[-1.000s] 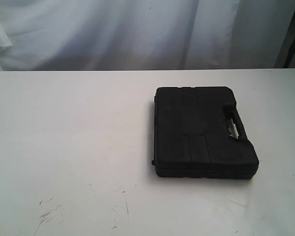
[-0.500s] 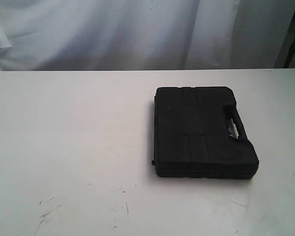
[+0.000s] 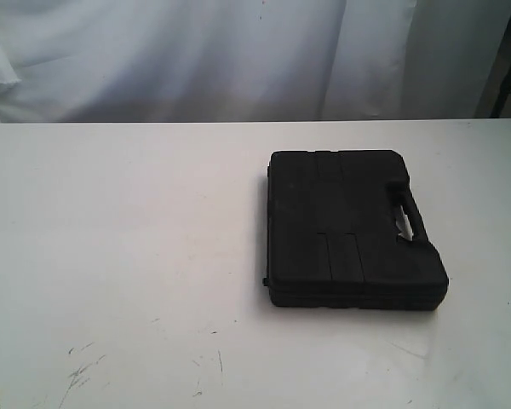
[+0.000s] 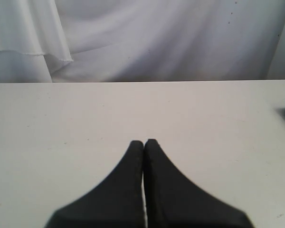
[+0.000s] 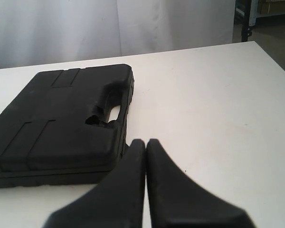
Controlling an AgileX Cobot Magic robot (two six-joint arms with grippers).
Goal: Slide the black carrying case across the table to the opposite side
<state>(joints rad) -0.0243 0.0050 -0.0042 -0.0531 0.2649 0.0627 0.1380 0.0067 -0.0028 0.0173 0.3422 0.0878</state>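
black plastic case (image 3: 353, 228) lying flat on the white table (image 3: 119, 239), right arm's side, handle cutout (image 3: 403, 223) facing the right gripper (image 5: 146, 141), which is pinched closed on nothing near the case, left gripper (image 4: 144, 142) also pinched closed and empty, well apart from the case

A creased white curtain (image 3: 196, 60) fills the background, with a dark metal stand (image 3: 503, 81) at its right edge.

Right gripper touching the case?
Apart. Exterior view shows the case with bare table on every side and no gripper in frame; the right gripper, shut, only looks near it in the right wrist view.
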